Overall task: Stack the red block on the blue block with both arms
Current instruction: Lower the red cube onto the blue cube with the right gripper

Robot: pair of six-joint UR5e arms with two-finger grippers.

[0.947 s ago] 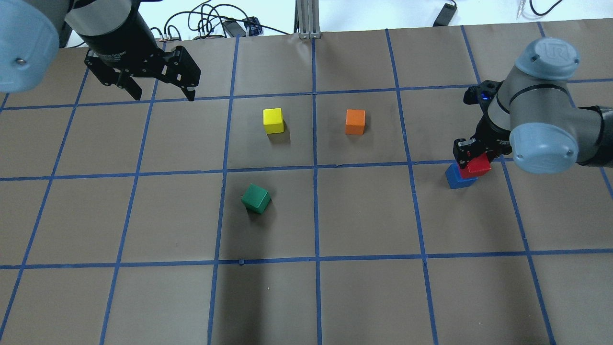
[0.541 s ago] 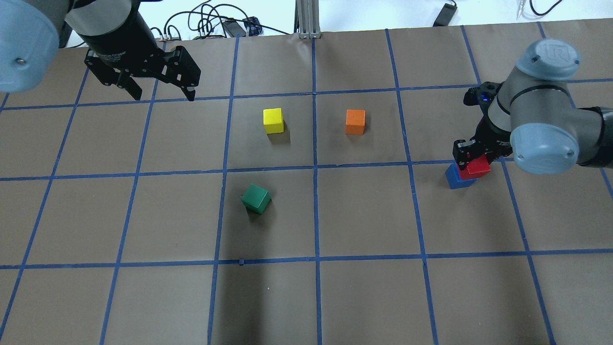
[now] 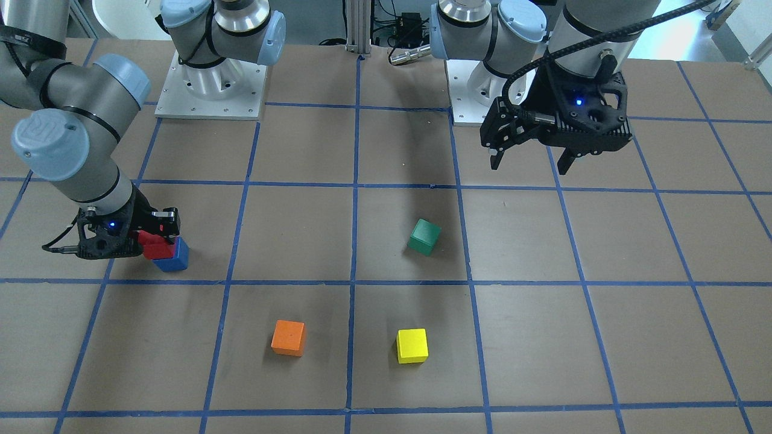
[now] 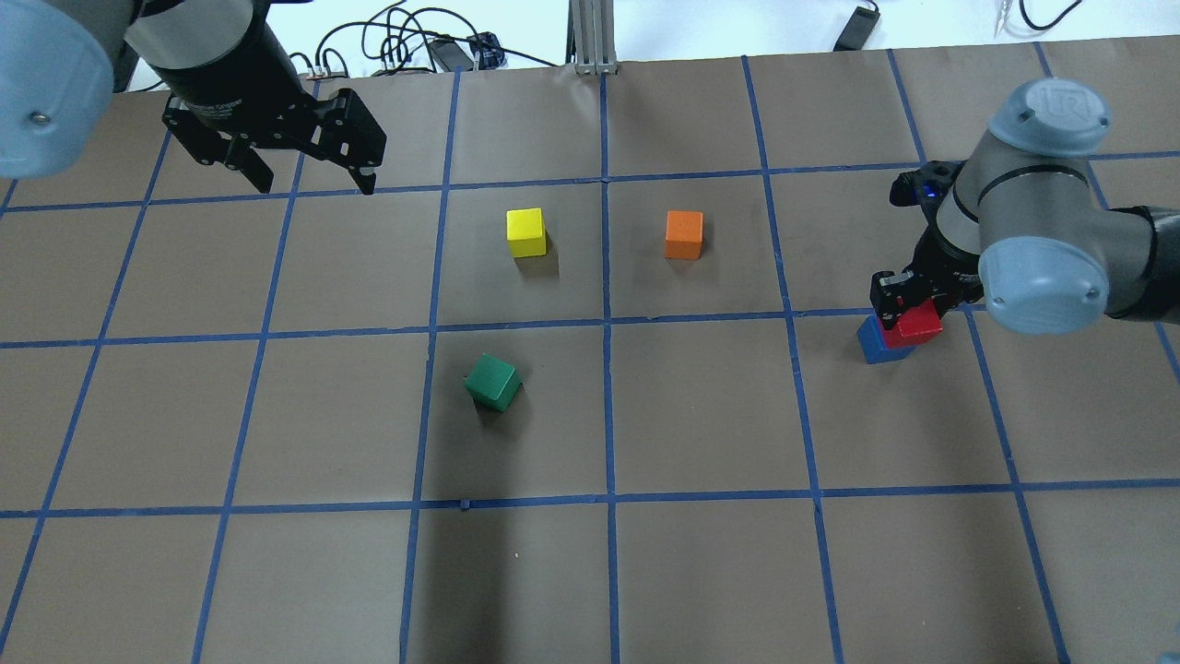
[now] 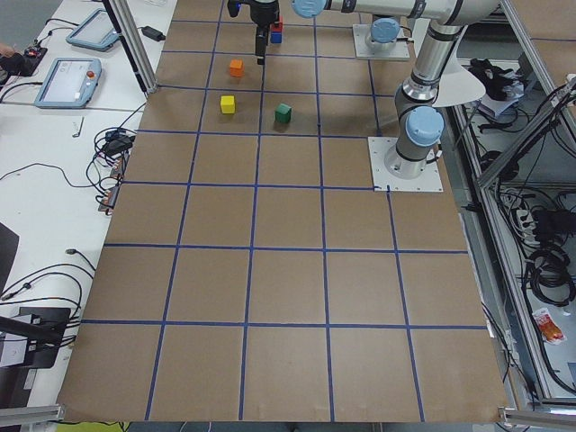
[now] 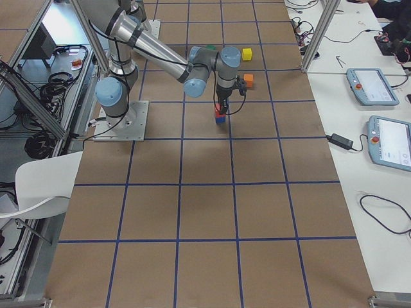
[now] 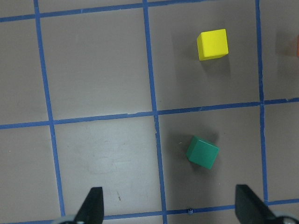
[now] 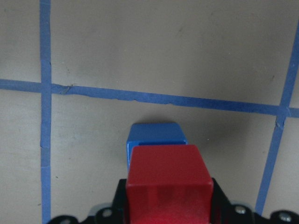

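Observation:
My right gripper (image 4: 908, 309) is shut on the red block (image 4: 919, 325) and holds it over the blue block (image 4: 871, 346), offset toward the arm's side. I cannot tell whether the two blocks touch. In the right wrist view the red block (image 8: 168, 182) covers the near part of the blue block (image 8: 154, 135). In the front view the red block (image 3: 154, 246) sits above the blue block (image 3: 176, 259), with the right gripper (image 3: 155, 238) around it. My left gripper (image 4: 313, 180) is open and empty, high over the far left of the table, and also shows in the front view (image 3: 531, 160).
A yellow cube (image 4: 525, 231) and an orange cube (image 4: 683, 234) sit mid-table. A green cube (image 4: 492, 382) lies nearer the robot, turned at an angle. The table (image 4: 701, 572) is brown paper with a blue tape grid. Cables lie beyond the far edge.
My right gripper has moved down very slightly at most with the red block, still over the blue block. The left arm has not moved.

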